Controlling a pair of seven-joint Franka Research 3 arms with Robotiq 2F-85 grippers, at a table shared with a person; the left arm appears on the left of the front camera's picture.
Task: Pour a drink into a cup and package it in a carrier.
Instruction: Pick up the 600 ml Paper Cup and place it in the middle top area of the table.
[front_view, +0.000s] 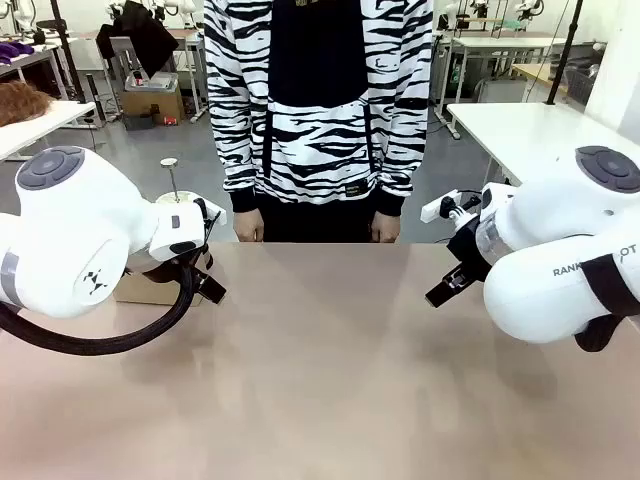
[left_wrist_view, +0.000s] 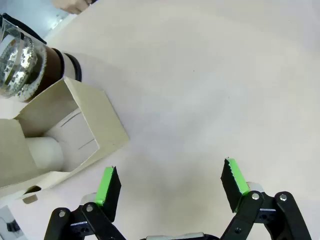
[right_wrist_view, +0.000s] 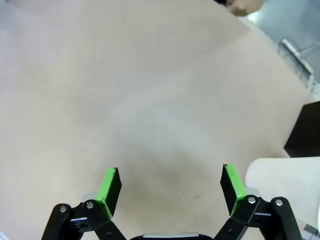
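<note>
You have a broad bare surface (front_view: 330, 370) between the arms, with open room out to the far edge at 12 o'clock, where the person (front_view: 320, 110) stands. In the left wrist view the cardboard carrier (left_wrist_view: 75, 125) sits at 9 o'clock. It looks light and easily crushed, so grip a stiff wall. The glass jug (left_wrist_view: 20, 60) is just beside it at 10 o'clock, heavy with amber drink (left_wrist_view: 50, 67), slick and fragile. A white form in the carrier, likely the cup (left_wrist_view: 45, 152), would dent easily. The left claw (left_wrist_view: 170, 182) and right claw (right_wrist_view: 170, 187) both hang spread and empty.
</note>
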